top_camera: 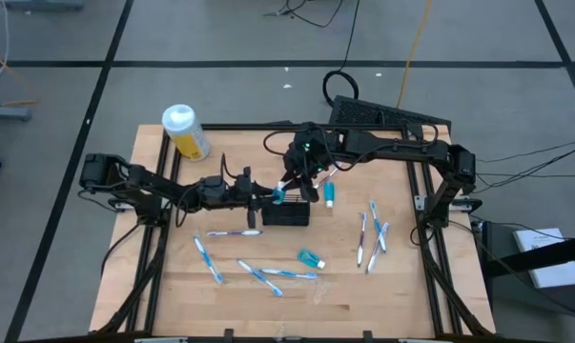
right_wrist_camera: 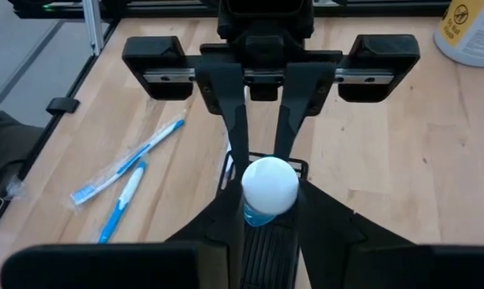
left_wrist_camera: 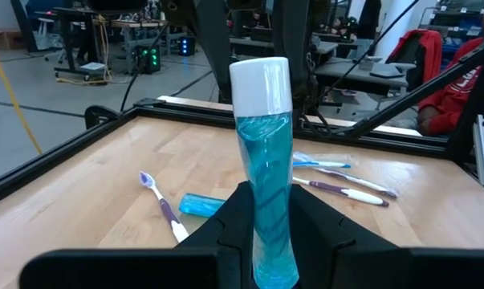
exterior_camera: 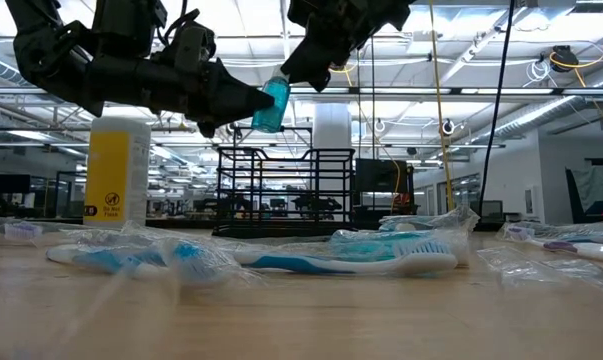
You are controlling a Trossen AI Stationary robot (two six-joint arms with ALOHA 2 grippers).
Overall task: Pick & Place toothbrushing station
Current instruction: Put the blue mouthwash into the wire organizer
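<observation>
A handover is under way above the basket point(top_camera: 286, 213). The left gripper point(top_camera: 271, 198) pinches the lower body of a teal tube point(left_wrist_camera: 267, 181), holding it upright just over the basket's left end; its wrist view shows both fingers pressed against the tube's sides, white cap up. The right gripper point(right_wrist_camera: 266, 210) reaches in from beyond the basket, and its fingers stand on either side of the cap point(right_wrist_camera: 269, 185). Whether they already press on it I cannot tell; they look close against it.

In the low view the tube point(exterior_camera: 269, 105) hangs between the two grippers, well above the basket point(exterior_camera: 284, 190), which stands empty as far as I can see.

The rest of the set is still loose on the table. A second tube point(top_camera: 330, 194) lies just right of the basket and a third point(top_camera: 311, 257) in front of it. Wrapped brushes point(top_camera: 373, 235) lie farther right of the basket, and more brushes point(top_camera: 260, 275) lie in front of it and to its left. The yellow bottle point(top_camera: 186, 131) stands well behind and left of the basket.

My reading: the step is passing the tube from left to right, or steadying it for the drop. Next, one gripper must take a firm hold before the other lets go, and the tube must then be lowered straight into the basket without tipping it
</observation>
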